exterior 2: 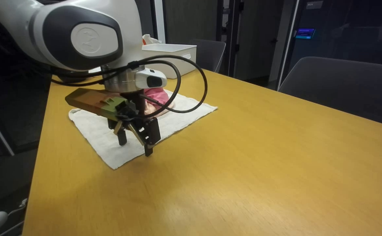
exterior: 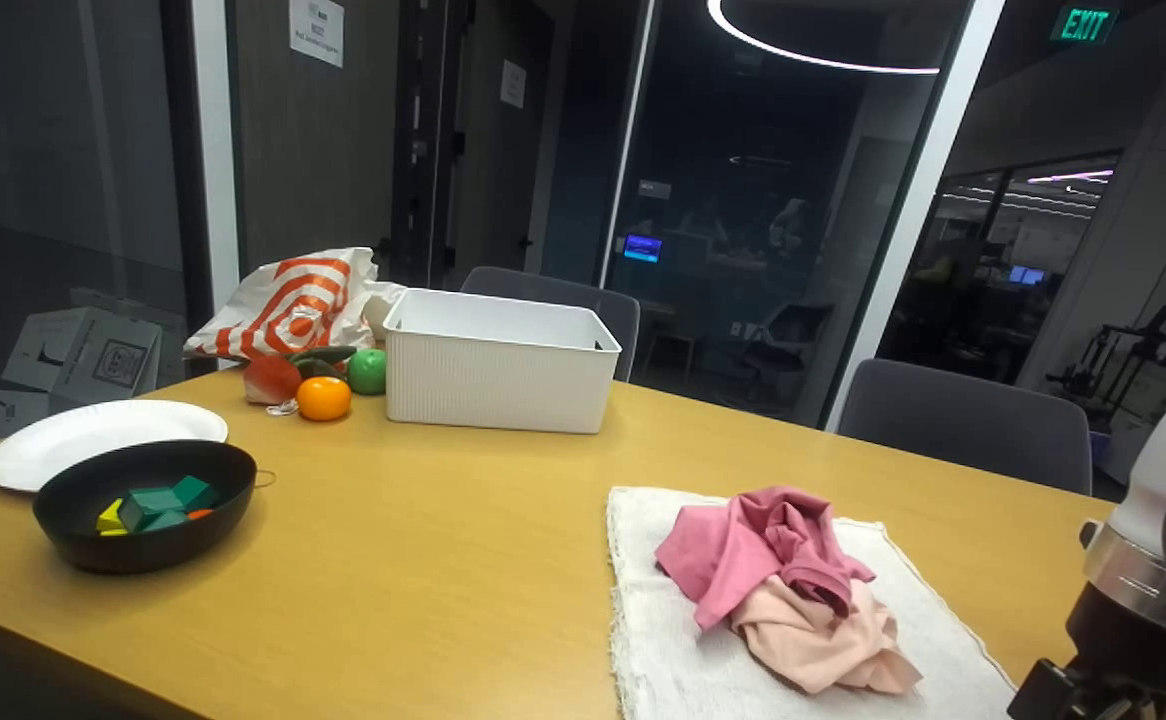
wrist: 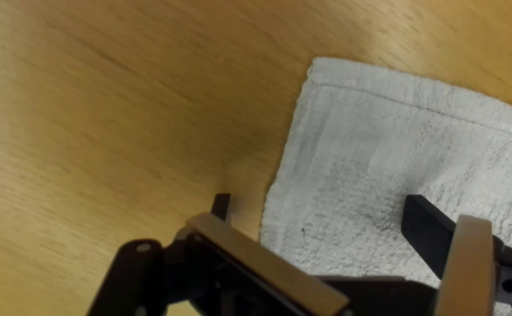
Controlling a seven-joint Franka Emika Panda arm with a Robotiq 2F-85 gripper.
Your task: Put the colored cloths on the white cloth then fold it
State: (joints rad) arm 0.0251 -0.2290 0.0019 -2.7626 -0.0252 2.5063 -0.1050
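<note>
Wooden table (exterior 2: 250,170) running right up to the camera in an exterior view, white arm (exterior 2: 89,36) stretched over the white cloth (wrist: 379,162), where the crumpled pink cloth (exterior: 768,545) overlaps the peach cloth (exterior: 818,645), both apart from the gripper (exterior 2: 135,148); and look, it straddles the white cloth's edge by a corner, jaws wide, holding nothing: 1 finger (wrist: 427,235) over cloth, 1 finger (wrist: 221,205) over wood.

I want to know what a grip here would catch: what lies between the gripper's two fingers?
In the wrist view, an edge of the white cloth and a strip of table show between the fingers of the open gripper.
</note>
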